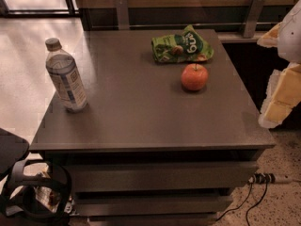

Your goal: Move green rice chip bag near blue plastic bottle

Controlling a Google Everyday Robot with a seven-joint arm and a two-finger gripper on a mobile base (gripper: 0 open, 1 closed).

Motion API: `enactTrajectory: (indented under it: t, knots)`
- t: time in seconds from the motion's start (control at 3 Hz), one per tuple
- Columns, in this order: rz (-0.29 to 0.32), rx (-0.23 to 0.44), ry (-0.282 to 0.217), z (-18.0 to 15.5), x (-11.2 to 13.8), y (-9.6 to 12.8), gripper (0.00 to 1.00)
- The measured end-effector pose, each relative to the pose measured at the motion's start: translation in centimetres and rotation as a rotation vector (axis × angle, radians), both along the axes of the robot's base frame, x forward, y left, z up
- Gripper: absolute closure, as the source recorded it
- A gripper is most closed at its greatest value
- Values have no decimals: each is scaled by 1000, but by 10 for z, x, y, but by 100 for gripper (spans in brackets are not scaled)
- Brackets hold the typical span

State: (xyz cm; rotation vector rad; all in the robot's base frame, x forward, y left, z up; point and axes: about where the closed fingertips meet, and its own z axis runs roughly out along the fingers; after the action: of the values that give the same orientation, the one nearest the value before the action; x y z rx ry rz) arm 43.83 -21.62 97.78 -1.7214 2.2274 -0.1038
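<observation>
At the near right, the gripper [269,76]: it hangs in the air beside the right edge of the table, well apart from every object; its two pale fingers stand apart, with nothing between them.
Table [141,117]: a grey flat top with drawers under the front edge.
Blue plastic bottle [66,76]: upright at the near left of the top, cap on, far from the other things.
Apple [194,77]: right of the middle, just in front of the bag and slightly to its right, near it but not touching.
Green rice chip bag [182,46]: lying flat at the far side of the top, right of centre, well apart from the bottle.
How the bag will handle: probably very light, soft and wrinkly; the foil may be slippery and it can crush or slide away under a push.
Where to take hold: I think a raised fold near the middle or the left end, away from the apple, is best for a pinch from above.
Risk: the apple can roll if it is touched.
</observation>
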Motion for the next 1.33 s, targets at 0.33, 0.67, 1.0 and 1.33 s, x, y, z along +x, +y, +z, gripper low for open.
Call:
enactTrajectory:
  t: [0.33, 0.67, 1.0, 1.33]
  knots:
    - [0, 0, 0, 0, 0, 0, 0]
    - [11, 17, -49, 5, 21, 4, 0]
    - [28, 71, -123, 10, 60, 8, 0]
    - [38, 157, -199, 10, 119, 19, 0]
